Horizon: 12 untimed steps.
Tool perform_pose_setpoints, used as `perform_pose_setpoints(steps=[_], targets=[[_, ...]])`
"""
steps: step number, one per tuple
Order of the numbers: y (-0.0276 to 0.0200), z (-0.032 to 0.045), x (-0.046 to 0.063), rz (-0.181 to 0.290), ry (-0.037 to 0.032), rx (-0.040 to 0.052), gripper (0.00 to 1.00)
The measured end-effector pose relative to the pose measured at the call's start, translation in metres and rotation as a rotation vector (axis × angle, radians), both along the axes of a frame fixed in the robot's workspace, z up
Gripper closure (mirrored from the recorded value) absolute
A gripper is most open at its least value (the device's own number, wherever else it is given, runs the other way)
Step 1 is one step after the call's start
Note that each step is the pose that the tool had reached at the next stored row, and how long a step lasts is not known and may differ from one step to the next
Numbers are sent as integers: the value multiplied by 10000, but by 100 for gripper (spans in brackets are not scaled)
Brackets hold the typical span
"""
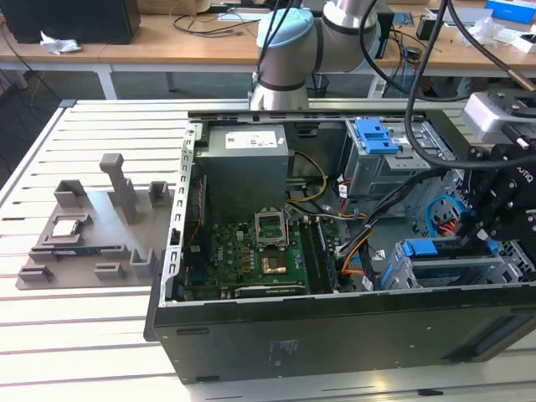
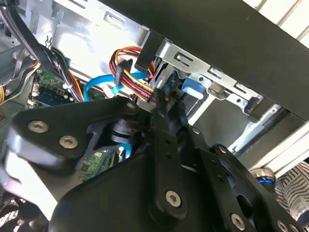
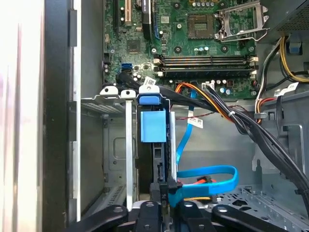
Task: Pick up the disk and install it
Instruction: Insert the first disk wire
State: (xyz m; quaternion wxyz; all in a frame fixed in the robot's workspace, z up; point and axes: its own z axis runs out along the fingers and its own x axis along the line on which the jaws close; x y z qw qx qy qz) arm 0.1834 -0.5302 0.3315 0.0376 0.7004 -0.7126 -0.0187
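White slatted table (image 1: pixel 84 335) carries the open case; my end effector (image 3: pixel 164 205) sits over the disk (image 3: pixel 153 126), edge-on in its bay, grip unreadable.

No print can be read; the power supply's (image 1: pixel 245 141) label is illegible.

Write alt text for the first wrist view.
The claw reaches into an open computer case, at the end of the disk standing on edge in a grey drive cage. Beyond lie a green motherboard and cable bundles.
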Motion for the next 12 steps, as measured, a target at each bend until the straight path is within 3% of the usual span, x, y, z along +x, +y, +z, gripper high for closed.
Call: perform_pose_setpoints(steps=[2, 3, 4, 5, 6, 12], targets=[[0, 50, 0, 0, -3, -13, 76], [2, 144, 1, 2, -13, -21, 76], [5, 192, 1, 2, -17, -18, 76], [11, 235, 0, 1, -20, -20, 78], [19, 285, 0, -1, -21, -20, 89], [43, 538, 0, 0, -24, -20, 89]])
